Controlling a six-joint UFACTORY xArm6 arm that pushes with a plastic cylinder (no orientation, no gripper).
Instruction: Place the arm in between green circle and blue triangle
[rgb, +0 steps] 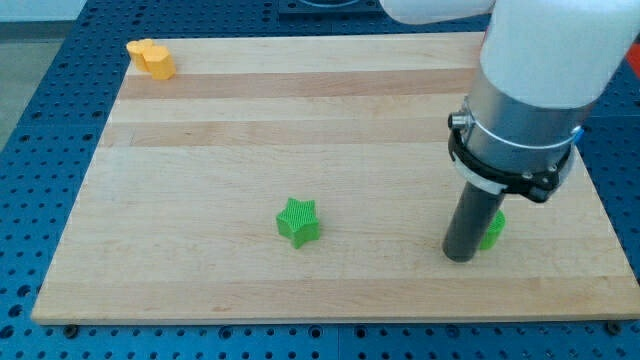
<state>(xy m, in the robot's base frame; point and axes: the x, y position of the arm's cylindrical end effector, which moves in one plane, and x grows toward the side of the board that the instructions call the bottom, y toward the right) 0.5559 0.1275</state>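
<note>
My tip (459, 256) rests on the wooden board at the view's lower right. A green block (492, 231), mostly hidden behind the rod, touches the rod's right side; its shape cannot be made out, though it may be the green circle. A green star block (298, 222) lies well to the left of my tip, near the board's lower middle. No blue triangle shows in the view; the arm's white and grey body covers the board's upper right.
A yellow block (151, 58) sits at the board's top left corner. The wooden board (250, 130) lies on a blue perforated table (40, 150); its bottom edge runs just below my tip.
</note>
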